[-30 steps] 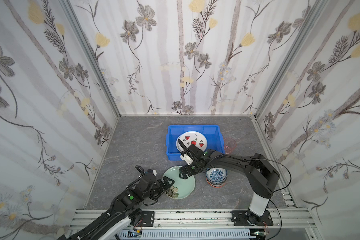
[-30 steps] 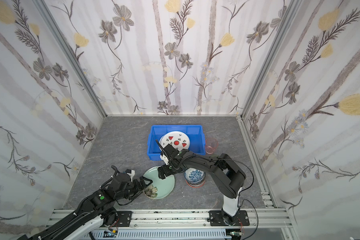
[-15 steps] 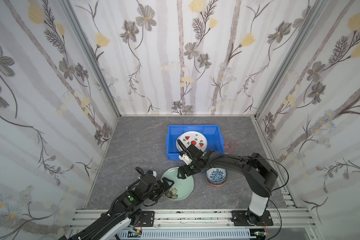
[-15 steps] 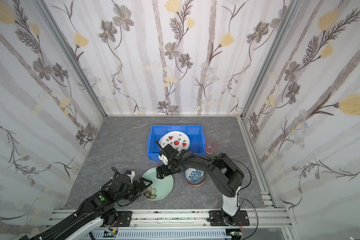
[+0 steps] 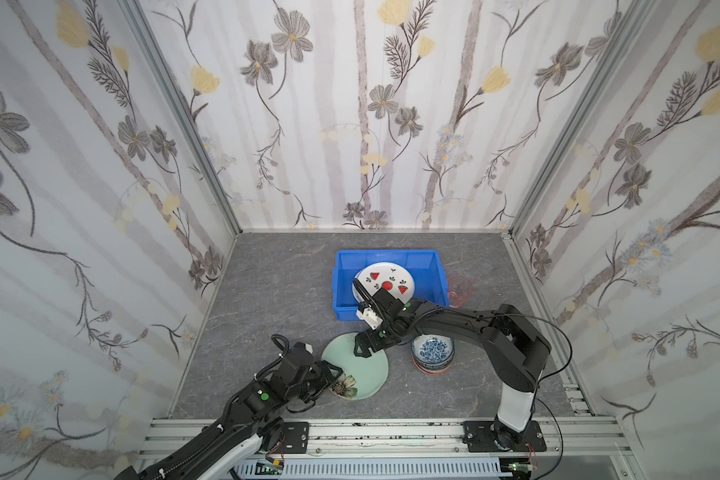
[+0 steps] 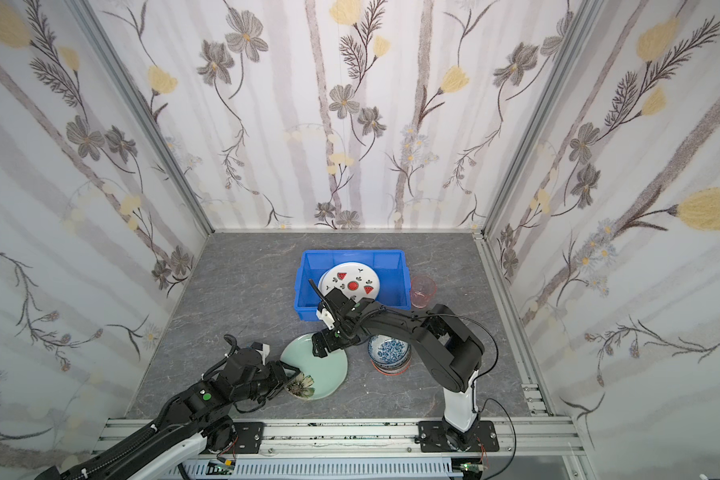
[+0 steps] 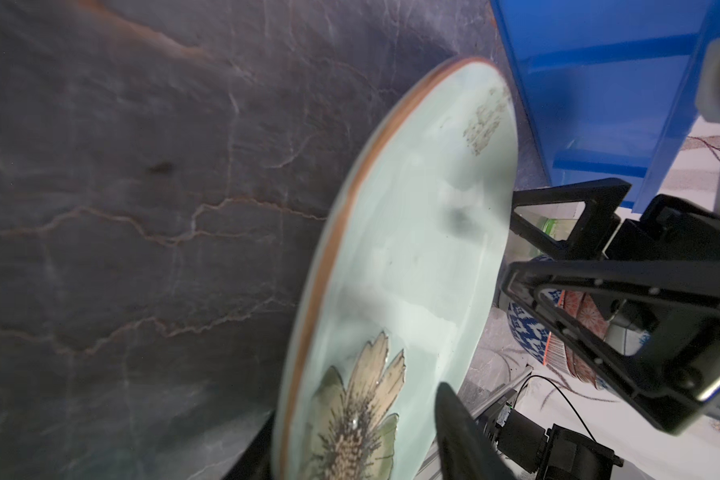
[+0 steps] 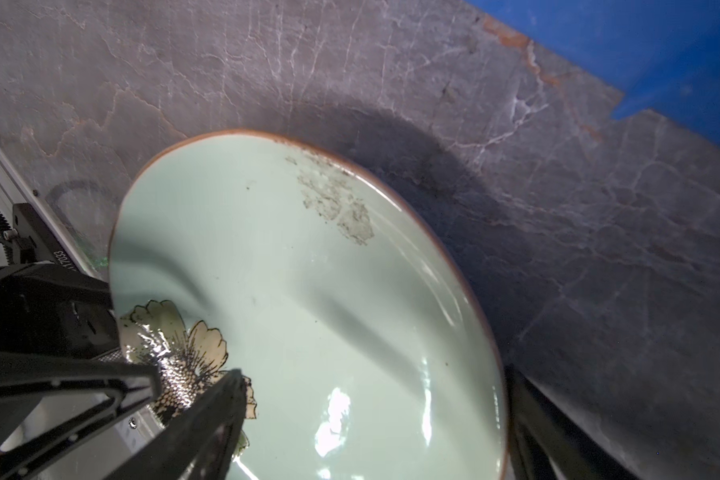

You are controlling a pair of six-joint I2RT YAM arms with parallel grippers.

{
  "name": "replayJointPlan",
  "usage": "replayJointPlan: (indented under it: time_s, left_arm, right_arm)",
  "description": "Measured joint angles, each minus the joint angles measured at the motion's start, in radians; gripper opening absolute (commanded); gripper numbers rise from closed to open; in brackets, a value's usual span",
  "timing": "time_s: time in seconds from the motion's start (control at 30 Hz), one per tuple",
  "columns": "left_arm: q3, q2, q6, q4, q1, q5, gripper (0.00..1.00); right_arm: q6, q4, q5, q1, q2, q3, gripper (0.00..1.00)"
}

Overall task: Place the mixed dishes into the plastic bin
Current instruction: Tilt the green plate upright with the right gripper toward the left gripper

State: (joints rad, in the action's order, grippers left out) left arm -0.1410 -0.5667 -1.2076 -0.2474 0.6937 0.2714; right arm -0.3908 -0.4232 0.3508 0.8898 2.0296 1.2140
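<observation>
The left gripper [image 5: 335, 380], wide a second ago, now pinches the flower edge of the mint plate [image 5: 364, 368], lying on the table [image 5: 267, 291] before the blue bin [image 5: 345, 312]. The right gripper [image 5: 364, 349] stays wide at its far rim.

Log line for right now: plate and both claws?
phase: plate pickup | mint green plate: outside blue bin | left claw: straddles flower-side rim, grip unconfirmed | right claw: open, straddles opposite rim

Two plates [image 5: 362, 365], one bin [image 5: 387, 252] (several bowls [image 5: 433, 349])
</observation>
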Motion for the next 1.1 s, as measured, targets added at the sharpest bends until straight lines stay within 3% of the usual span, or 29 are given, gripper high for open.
replayJointPlan:
  time_s: [0.5,0.93,1.1]
  left_arm:
    - [-0.005,0.021,-0.002,0.035,0.000,0.007,0.00]
    - [-0.006,0.049,-0.012,0.015,0.000,-0.023,0.00]
    - [-0.015,0.075,-0.011,0.007,0.000,-0.029,0.00]
  right_arm:
    - [0.010,-0.043,-0.021,-0.028,-0.005,0.032,0.93]
    - [0.061,-0.097,0.009,-0.063,-0.066,0.108,0.94]
    - [0.079,-0.125,0.034,-0.086,-0.118,0.125,1.00]
